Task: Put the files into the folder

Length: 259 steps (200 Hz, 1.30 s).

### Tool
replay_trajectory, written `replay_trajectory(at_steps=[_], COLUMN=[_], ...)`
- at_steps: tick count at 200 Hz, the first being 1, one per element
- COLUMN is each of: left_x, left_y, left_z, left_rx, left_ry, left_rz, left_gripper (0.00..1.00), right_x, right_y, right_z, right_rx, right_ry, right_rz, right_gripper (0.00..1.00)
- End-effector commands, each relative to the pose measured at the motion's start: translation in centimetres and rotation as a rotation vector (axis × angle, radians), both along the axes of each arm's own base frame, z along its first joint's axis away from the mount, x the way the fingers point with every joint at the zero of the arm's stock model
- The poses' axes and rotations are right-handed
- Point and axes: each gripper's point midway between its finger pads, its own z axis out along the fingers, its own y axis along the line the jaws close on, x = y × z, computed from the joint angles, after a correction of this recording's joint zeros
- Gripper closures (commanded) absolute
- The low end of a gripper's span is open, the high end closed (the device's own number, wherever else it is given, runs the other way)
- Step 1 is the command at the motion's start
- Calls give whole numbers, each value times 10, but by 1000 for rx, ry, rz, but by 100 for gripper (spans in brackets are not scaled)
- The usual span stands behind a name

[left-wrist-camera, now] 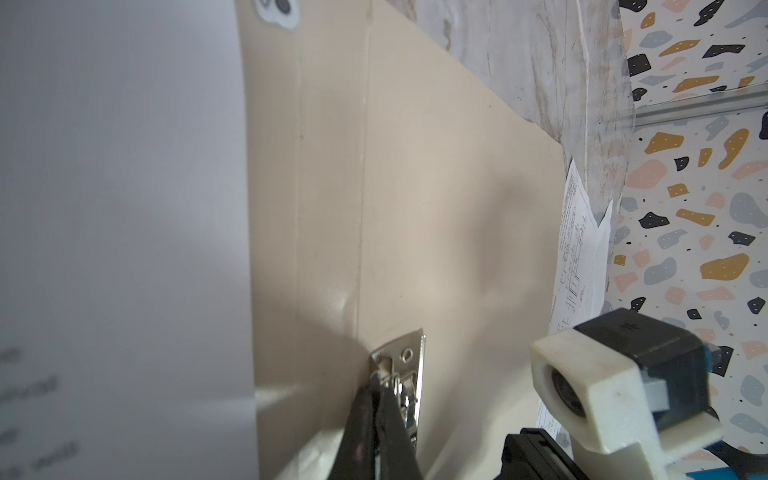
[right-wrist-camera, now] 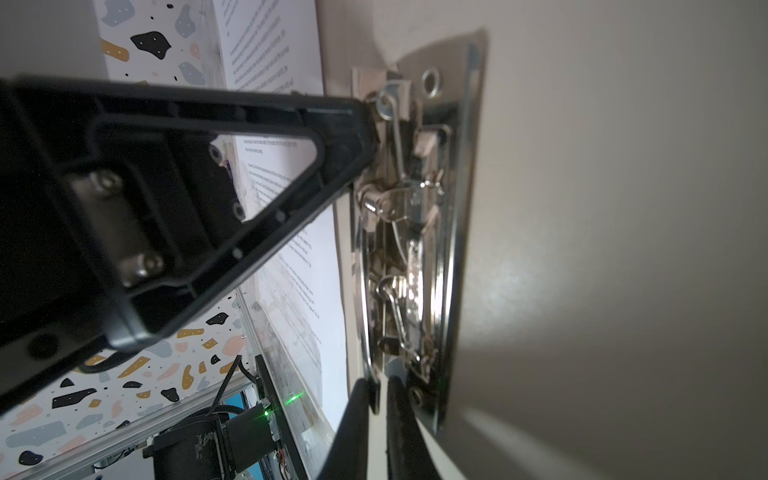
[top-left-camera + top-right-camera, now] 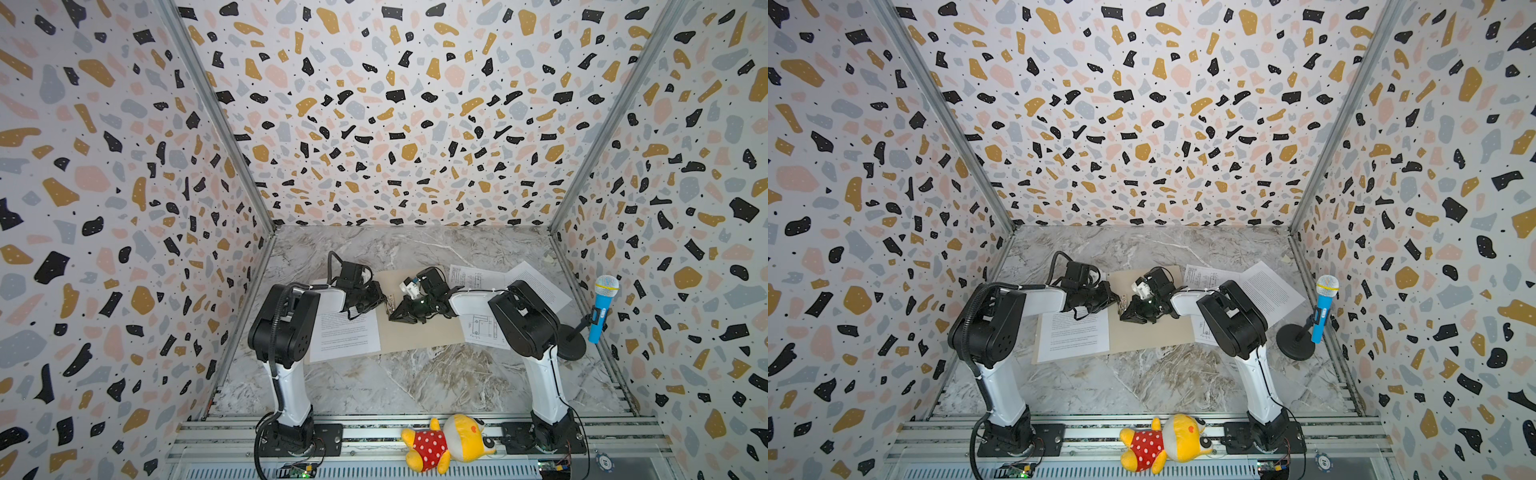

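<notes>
Left arm [image 3: 286, 324] and right arm [image 3: 523, 324] bend inward over the folder [image 3: 419, 336], each with jaws together at the clip [image 3: 390, 305]; bare bench [image 3: 415, 382] toward the front edge.

Crowded at the metal clip [image 3: 390, 306]: left gripper [image 3: 382, 301] and right gripper [image 3: 393, 318] tip to tip over the folder [image 3: 419, 336] spine, barely a slit between. Open marble tabletop [image 3: 415, 378] toward the front. Clear strip behind the folder too. Toy microphone [image 3: 601, 309] on its stand blocking the right edge; plush toy [image 3: 449, 442] lying across the front rail.
</notes>
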Motion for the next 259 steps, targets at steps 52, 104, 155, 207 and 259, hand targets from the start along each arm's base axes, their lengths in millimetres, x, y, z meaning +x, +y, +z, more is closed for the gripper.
replay_trajectory(at_steps=[52,104,155,207,259], left_x=[-1,-1,-2,-7,-5], left_y=[0,-2,1,3,2], left_z=[-11,-15,-26,-37,-41], left_rx=[9,7,63,89,95], left_ry=[18,22,41,58,54], left_rz=[-20,-38,-79,-101,-121], left_gripper=[100,100,100,100,100], right_x=[-8,-20,-22,-14,-9], right_y=[-18,-43,-60,-63,-61], right_z=[-30,-61,-78,-71,-61], right_rx=[-180,-331,-478,-452,-411], right_ry=[34,50,39,34,37], right_rz=[22,19,50,11,-15], right_gripper=[100,100,100,100,100])
